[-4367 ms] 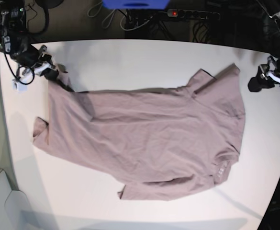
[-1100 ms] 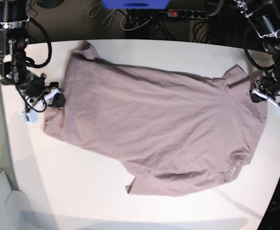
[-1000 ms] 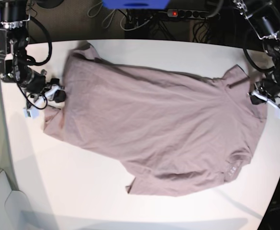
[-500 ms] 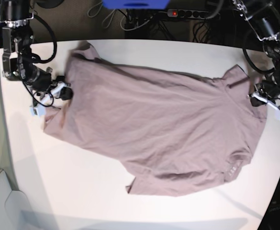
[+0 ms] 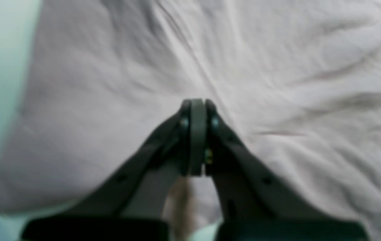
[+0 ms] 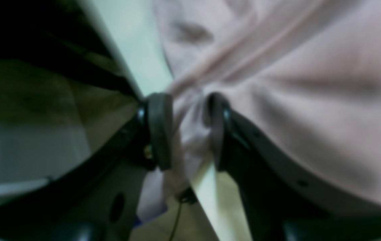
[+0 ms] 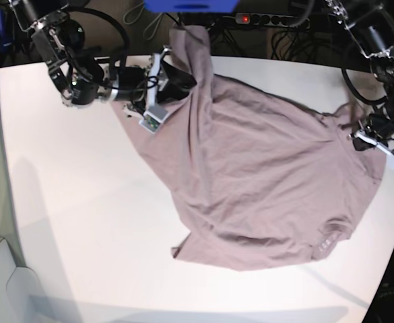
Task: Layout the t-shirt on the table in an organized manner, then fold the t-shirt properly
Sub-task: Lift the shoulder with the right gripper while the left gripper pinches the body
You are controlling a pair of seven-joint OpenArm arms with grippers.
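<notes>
The mauve t-shirt (image 7: 264, 175) lies across the right half of the white table (image 7: 82, 202), with its collar (image 7: 324, 240) toward the front right. Its left part is pulled up into a raised fold (image 7: 191, 50) at the table's back edge. My right gripper (image 7: 173, 75) is part open around a bunch of that fabric; the right wrist view shows cloth (image 6: 190, 134) between the fingers of this gripper (image 6: 185, 110). My left gripper (image 7: 370, 132) is at the sleeve on the right edge. It is shut (image 5: 193, 103) on the t-shirt, and creases (image 5: 190, 57) run to its tips.
Behind the table are a power strip (image 7: 267, 20) with a red light, cables and a blue object (image 7: 190, 5). The table's back edge runs right under the lifted fold. A pale grey surface (image 7: 1, 282) sits off the front left corner.
My right arm has swung from the table's left edge to the back middle, lifting the shirt's left part up and over. The left gripper has stayed at the sleeve.
</notes>
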